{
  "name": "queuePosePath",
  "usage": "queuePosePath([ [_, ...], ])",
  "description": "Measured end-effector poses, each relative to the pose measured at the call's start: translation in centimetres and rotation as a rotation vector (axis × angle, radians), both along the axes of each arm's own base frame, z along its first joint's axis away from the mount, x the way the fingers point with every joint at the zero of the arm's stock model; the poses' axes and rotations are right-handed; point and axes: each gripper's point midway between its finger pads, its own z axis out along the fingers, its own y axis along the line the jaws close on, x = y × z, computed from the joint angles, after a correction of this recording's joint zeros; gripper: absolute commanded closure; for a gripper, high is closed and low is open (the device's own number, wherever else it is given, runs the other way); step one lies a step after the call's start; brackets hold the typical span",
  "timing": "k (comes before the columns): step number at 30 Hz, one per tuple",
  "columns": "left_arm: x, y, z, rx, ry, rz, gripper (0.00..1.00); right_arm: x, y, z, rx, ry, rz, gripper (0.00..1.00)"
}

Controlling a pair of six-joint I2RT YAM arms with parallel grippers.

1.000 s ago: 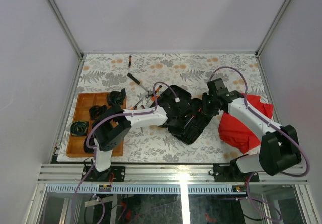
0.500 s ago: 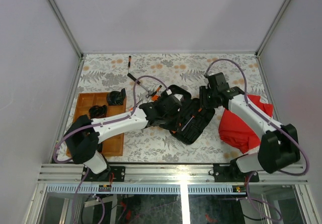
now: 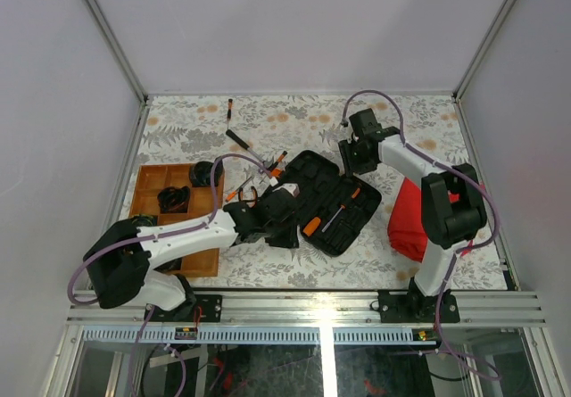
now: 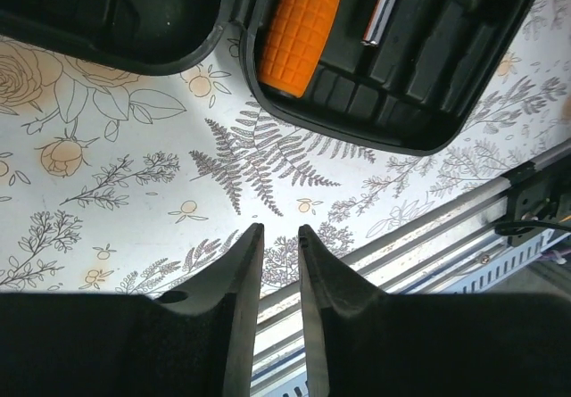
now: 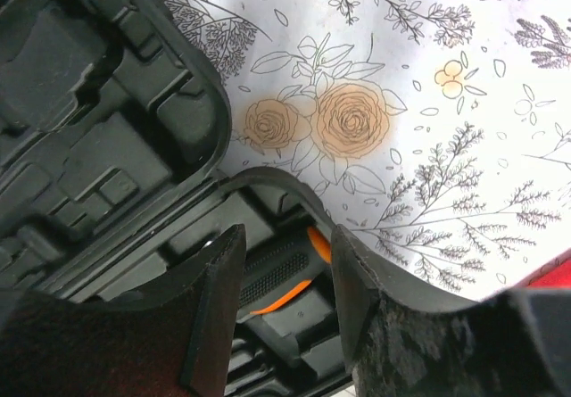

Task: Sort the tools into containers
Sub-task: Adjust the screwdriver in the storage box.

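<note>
Top view: the black tool case (image 3: 332, 202) lies open on the flowered desk (image 3: 393, 120); inside it an orange-handled screwdriver (image 3: 343, 211) lies slantwise; the wooden tray (image 3: 134, 202) sits well left of the case.

Left wrist: the left claw (image 4: 278, 229) hovers off the case's near edge, narrowly parted, pinching nothing; a ribbed orange handle (image 4: 299, 22) lies in the case, its axis steeply diagonal.

Right wrist: the right claw (image 5: 284, 236) is spread, empty, above the case rim; an orange-and-black handle (image 5: 285, 277) lies below.
</note>
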Motion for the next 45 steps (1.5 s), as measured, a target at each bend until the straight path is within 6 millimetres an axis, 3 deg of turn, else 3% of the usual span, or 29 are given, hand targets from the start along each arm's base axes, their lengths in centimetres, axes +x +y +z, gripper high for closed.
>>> queuePosePath([
  [10,0.4,0.2,1.5,-0.033,-0.040,0.032,0.79,0.8,-0.9,-3.3,-0.088,0.088,0.026,0.55],
  [18,0.5,0.3,1.5,-0.031,-0.042,0.040,0.80,0.1,-2.0,-4.7,-0.143,0.139,0.014,0.77],
  [22,0.5,0.4,1.3,-0.028,-0.040,0.042,0.81,-1.3,-2.6,-4.4,-0.138,0.150,-0.019,0.81],
  [27,0.5,0.4,1.4,-0.029,-0.040,0.043,0.81,-4.5,-4.0,-4.6,-0.125,0.189,-0.110,0.82],
  [29,0.5,0.4,1.4,-0.031,-0.042,0.043,0.81,-5.8,-4.4,-4.5,-0.114,0.199,-0.143,0.79],
  [33,0.7,0.5,2.0,-0.039,-0.062,0.051,0.81,-9.1,-5.0,-4.3,-0.088,0.227,-0.207,0.59],
  [38,1.6,0.9,3.6,-0.072,-0.106,0.083,0.80,-12.7,-4.0,-2.5,0.045,0.239,-0.248,0.51],
  [41,2.8,1.7,4.8,-0.101,-0.130,0.133,0.80,-12.5,-3.8,0.0,0.086,0.171,-0.257,0.48],
  [45,4.7,3.5,7.1,-0.141,-0.186,0.222,0.78,-10.6,-3.5,3.8,0.128,0.029,-0.230,0.41],
])
